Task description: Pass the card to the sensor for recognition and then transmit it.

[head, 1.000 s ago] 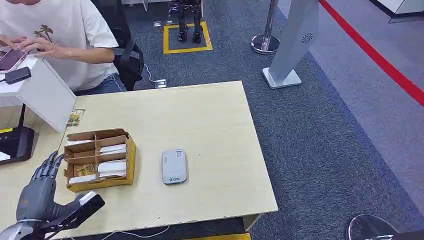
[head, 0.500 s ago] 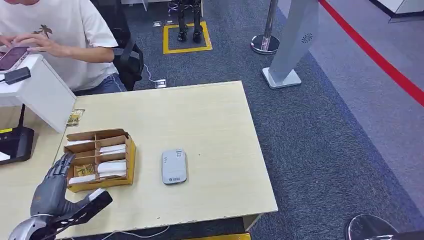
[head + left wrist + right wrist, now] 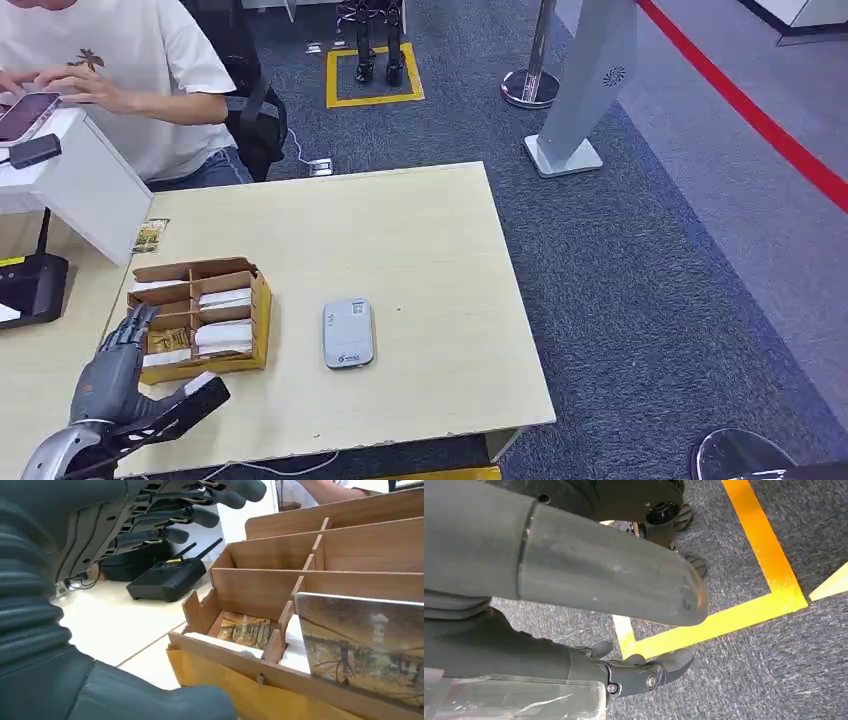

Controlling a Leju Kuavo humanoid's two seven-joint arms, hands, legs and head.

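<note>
At about 7 o'clock on the bench (image 3: 420, 230), the left hand (image 3: 115, 375) is seen with fingers spread and nothing held, just beside the near-left corner of the wooden card box (image 3: 197, 318). The right hand (image 3: 639, 672) hangs over carpet marked with yellow tape; its fingers look nearly straight, but whether they are together or apart cannot be told. The cards (image 3: 367, 650) are stored on edge in the box's compartments, one printed card leaning against a divider in the left wrist view. A card is judged light, thin, stiff and rather slick, so it is best pinched by its exposed upper edge and drawn straight up; the dividers and neighbouring cards leave little room for fingers and could be dragged along. Toward 3 o'clock of the box, well apart from it, the grey sensor (image 3: 348, 333) lies flat with open bench between. Farther off, at 10 o'clock, a black device (image 3: 30, 288) and a white stand (image 3: 85, 185) are placed, and a seated person (image 3: 130, 70) is occupied beyond them.
</note>
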